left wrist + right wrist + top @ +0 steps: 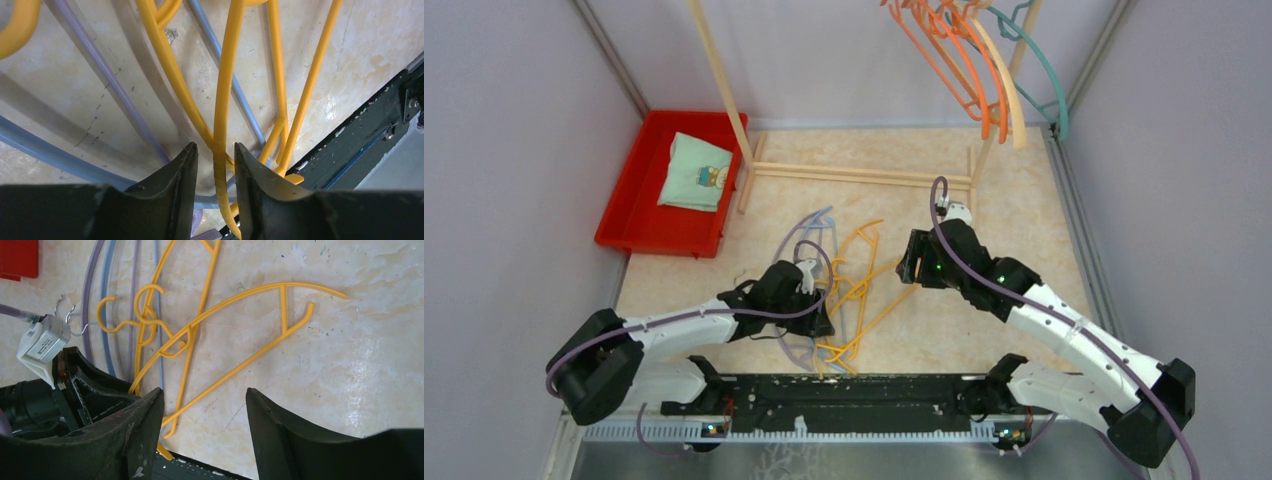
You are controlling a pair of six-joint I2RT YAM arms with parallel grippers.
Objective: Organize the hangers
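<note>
Lying loose on the table (pixel 1024 230), near its front middle: a tangled heap of hangers; yellow hangers (pixel 235 296) uppermost, their hooks interlocked; a lavender hanger (pixel 90 290) and a light blue hanger (pixel 105 290) partly beneath them, towards the left.

Hung on the pale wooden rack (pixel 724 80), far right end, close together: orange hangers (pixel 1001 120); one peach hanger (pixel 1019 125) just beside them; one teal hanger (pixel 1060 115) outermost.

Left hand (pixel 216 147): low over the near edge of the heap; fingers narrow, set either side of one yellow bar (pixel 225 90); a slit of table shows between the bar and one finger, and the bar seems to brush the other, though the wrist view is too close to be sure; not clamped.

Right hand (pixel 205 395): above the right end of a yellow hanger of the heap; fingers wide apart; nothing between them.

Red tray (pixel 624 200): far left of the table, beside the rack's foot; holds one folded pale green cloth (pixel 696 172) with a printed picture, lying flat.
</note>
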